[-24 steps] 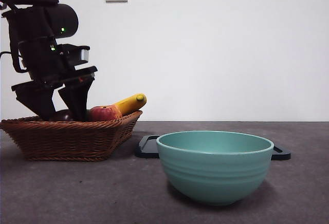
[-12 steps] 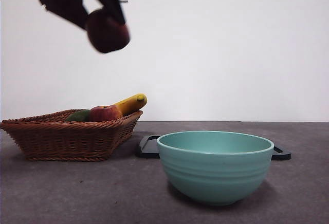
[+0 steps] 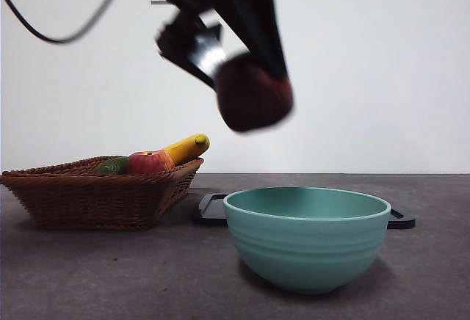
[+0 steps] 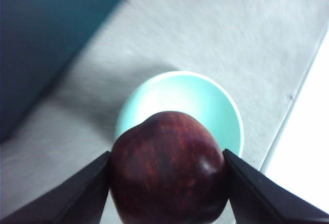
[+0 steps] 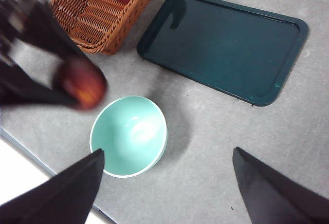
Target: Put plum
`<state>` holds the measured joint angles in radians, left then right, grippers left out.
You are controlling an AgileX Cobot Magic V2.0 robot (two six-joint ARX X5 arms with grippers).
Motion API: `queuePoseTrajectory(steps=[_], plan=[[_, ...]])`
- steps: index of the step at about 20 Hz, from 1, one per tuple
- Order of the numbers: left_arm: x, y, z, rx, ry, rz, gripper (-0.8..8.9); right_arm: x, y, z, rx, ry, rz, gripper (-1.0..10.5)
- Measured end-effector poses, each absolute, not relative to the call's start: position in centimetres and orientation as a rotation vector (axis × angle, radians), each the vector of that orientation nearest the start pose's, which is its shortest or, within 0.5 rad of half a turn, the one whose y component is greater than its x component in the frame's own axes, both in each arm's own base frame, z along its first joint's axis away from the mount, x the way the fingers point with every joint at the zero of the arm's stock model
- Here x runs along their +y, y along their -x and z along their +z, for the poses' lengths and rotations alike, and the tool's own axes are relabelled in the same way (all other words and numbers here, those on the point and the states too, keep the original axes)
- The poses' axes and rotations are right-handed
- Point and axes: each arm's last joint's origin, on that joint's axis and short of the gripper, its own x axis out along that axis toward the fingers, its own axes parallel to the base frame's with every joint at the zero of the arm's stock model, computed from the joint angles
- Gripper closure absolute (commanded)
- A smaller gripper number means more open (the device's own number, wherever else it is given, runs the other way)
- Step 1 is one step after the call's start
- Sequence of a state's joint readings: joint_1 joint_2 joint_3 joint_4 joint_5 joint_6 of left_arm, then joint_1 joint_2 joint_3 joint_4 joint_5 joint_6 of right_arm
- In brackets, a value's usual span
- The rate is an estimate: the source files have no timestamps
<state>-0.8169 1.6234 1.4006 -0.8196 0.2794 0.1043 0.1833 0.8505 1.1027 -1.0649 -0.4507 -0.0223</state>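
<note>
Grey, faintly speckled desk (image 5: 205,131) runs back to a plain white wall with a socket partly hidden behind the arm. Above it, the left gripper (image 3: 246,78) hangs in the air, its two black jaws clamped on either side of the plum (image 4: 168,168), a glossy dark maroon fruit with fine red streaks. In the front view the plum (image 3: 255,100) is blurred and sits well above the teal bowl (image 3: 306,235), over the bowl's rim on the basket side; the left wrist view shows the bowl's pale inside directly beyond the fruit. The right gripper (image 5: 167,183) waits high over the desk with its jaws spread wide apart and nothing between them. A wicker basket (image 3: 95,195) stands towards one end of the desk, holding a red-and-yellow apple (image 3: 149,162), a green fruit (image 3: 111,166) and a yellow banana-like fruit (image 3: 187,146) propped on its rim. Behind the bowl lies a dark rectangular tray (image 5: 223,44), just beside the basket.
</note>
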Motion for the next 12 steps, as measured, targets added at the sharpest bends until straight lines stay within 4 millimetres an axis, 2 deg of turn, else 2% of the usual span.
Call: queuePoseTrajectory(steps=[5,12], plan=[[-28.5,-22.1,24.8,1.060,-0.461,-1.106,5.43,3.7,-12.8,35.3,0.812,-0.090,0.607,5.5],[-30.6,-22.5,20.5,1.105,-0.595,-1.065,5.43,3.7,-12.8,35.3,0.812,-0.090,0.607,5.5]])
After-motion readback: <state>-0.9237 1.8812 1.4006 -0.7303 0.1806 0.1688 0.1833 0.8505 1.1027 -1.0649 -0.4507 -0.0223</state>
